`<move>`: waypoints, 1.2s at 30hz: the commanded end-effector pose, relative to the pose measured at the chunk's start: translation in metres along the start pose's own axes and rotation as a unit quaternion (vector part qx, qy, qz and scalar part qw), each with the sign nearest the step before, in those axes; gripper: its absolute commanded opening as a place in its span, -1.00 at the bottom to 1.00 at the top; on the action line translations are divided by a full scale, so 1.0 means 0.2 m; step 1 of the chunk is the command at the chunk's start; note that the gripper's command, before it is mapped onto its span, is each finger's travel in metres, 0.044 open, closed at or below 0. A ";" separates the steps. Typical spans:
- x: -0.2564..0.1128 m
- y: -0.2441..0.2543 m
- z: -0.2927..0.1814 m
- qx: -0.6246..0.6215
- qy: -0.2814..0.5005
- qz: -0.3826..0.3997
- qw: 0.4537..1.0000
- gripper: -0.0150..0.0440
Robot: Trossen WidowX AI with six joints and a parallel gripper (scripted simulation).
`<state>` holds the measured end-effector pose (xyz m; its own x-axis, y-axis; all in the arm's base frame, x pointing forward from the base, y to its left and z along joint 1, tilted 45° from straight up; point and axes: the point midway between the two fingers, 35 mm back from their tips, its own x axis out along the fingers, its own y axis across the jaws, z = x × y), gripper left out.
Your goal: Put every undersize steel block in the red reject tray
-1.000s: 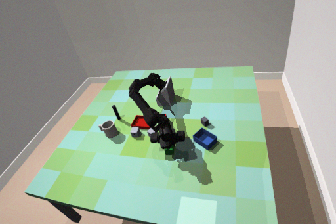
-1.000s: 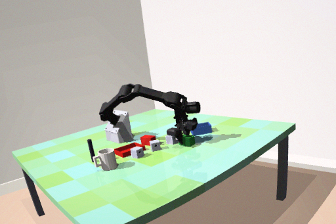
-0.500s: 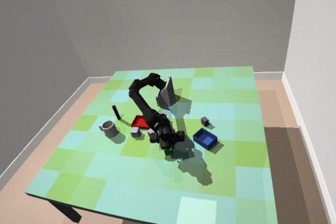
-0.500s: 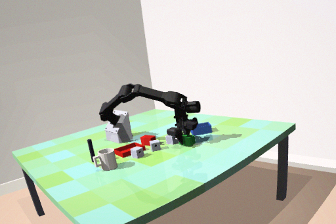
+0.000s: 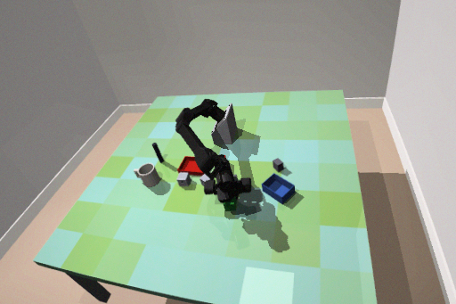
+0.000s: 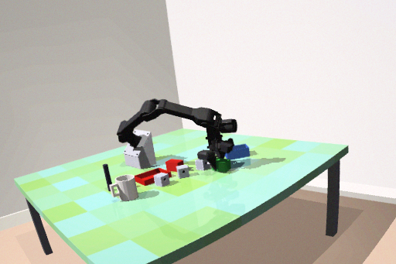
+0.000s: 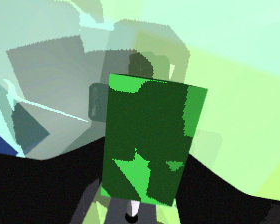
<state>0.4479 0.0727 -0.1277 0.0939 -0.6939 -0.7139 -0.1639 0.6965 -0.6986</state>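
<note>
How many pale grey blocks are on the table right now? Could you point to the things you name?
4: the first block [image 5: 183,179] [image 6: 161,180] nearest the mug [image 5: 150,176] [image 6: 128,189], the middle block [image 5: 205,179] [image 6: 182,171], the third block [image 6: 200,164] nearest the green gauge [image 5: 231,205] [image 6: 223,166] [image 7: 146,117], the fourth block beside the blue bin. The arm may hide more.

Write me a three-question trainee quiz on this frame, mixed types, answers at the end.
1. True or false: the mug stands inside the red tray.
2. Multiple choice: what does the tool hold?
A) the blue bin
B) the green gauge
C) a steel block
3. Fill in: the mug's color is ____.

Key: 1 false; 2 B; 3 gray
</note>
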 end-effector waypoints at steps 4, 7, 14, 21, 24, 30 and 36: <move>-0.02 0.00 0.00 0.001 -0.005 -0.001 1.000 -0.49; -0.02 0.00 -0.01 0.001 -0.005 -0.001 1.000 -0.49; -0.02 0.00 -0.01 0.001 -0.005 -0.001 1.000 -0.49; -0.03 -0.01 0.01 0.001 -0.005 -0.001 1.000 -0.49; -0.03 -0.01 0.01 0.001 -0.005 -0.001 1.000 -0.49; -0.03 -0.01 0.01 0.001 -0.005 -0.001 1.000 -0.49; -0.02 0.00 0.00 0.001 -0.005 -0.001 1.000 -0.49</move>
<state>0.4480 0.0729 -0.1253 0.0945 -0.6937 -0.7140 -0.1636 0.6966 -0.6985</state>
